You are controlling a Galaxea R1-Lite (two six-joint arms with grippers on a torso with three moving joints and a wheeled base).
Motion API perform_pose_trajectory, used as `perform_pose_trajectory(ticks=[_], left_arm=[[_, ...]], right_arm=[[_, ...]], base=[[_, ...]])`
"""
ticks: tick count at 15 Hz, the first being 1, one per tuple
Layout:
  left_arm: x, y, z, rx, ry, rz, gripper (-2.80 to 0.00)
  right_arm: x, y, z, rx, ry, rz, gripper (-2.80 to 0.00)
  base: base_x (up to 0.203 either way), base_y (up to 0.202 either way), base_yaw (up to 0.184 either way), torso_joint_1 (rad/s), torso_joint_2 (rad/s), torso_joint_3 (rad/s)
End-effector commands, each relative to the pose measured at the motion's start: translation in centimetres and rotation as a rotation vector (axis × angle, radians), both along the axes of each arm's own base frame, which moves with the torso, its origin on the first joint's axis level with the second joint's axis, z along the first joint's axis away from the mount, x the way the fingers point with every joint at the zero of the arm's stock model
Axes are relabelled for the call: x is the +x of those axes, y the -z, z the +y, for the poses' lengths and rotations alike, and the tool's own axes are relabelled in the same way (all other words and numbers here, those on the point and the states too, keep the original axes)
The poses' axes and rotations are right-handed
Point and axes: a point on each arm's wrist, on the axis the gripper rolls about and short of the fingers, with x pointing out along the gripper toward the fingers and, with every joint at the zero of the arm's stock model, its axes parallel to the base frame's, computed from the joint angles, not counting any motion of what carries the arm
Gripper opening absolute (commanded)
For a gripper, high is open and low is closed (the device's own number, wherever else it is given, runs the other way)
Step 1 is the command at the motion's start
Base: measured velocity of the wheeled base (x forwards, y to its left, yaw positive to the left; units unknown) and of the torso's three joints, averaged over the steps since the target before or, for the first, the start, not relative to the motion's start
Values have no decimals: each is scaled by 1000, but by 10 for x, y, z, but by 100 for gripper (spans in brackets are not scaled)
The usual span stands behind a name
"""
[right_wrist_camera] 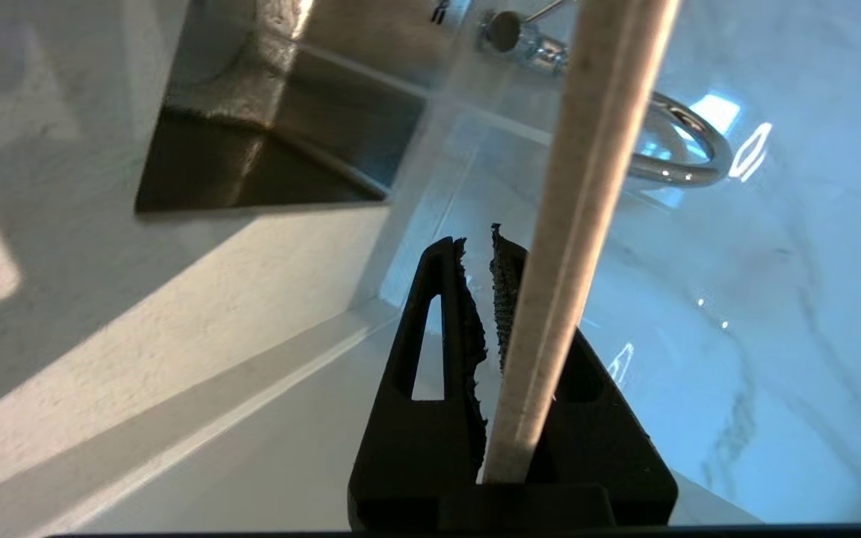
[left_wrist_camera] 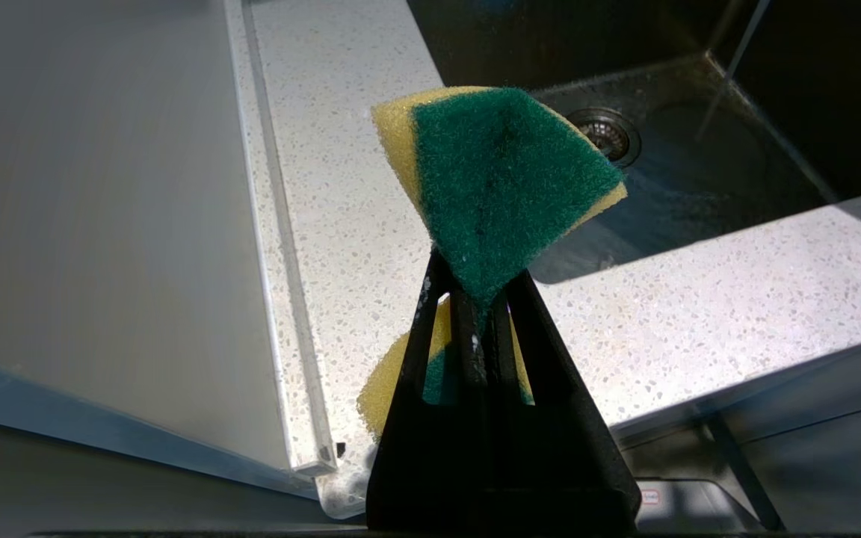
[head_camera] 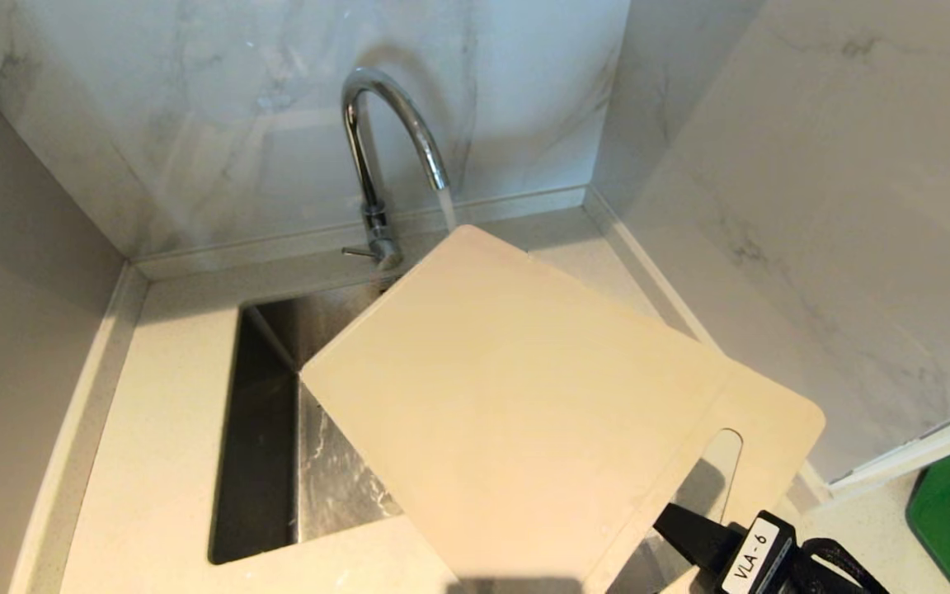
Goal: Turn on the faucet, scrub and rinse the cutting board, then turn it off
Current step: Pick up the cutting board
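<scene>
STEP: rinse | cutting board (head_camera: pixel 516 396) is clamped by right claw (head_camera: pixel 693 536) at lower right, long axis slanting to upper centre, far corner under running faucet (head_camera: pixel 384 132) | sponge (left_wrist_camera: pixel 501 187) is gripped by left claw (left_wrist_camera: pixel 475 314), nearer the sink (left_wrist_camera: pixel 699 172) front

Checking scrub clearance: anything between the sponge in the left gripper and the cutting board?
Cannot confirm the whole path. The left gripper holds the sponge over the countertop beside the sink; no board shows there. The cutting board, in the right gripper, shows a bare upper face.
</scene>
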Motion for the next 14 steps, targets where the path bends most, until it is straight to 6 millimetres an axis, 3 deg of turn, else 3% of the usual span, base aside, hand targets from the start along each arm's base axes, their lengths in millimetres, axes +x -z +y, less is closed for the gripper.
perform_pose_trajectory(ticks=[1,4,7,14], left_arm=[[0,0,0,0,0,-3,-280],[0,0,0,0,0,-3,-280],[0,0,0,0,0,-3,-280],[0,0,0,0,0,-3,-280]], right_arm=[[10,6,5,-9,-27,17,-280],[27,9,-2,14,-68,22,-280],[30,11,-1,15,-102,34,-280],[48,19,13,32,-217,22,-280]], base=[[0,0,0,0,0,0],[0,0,0,0,0,0],[0,0,0,0,0,0],[0,0,0,0,0,0]])
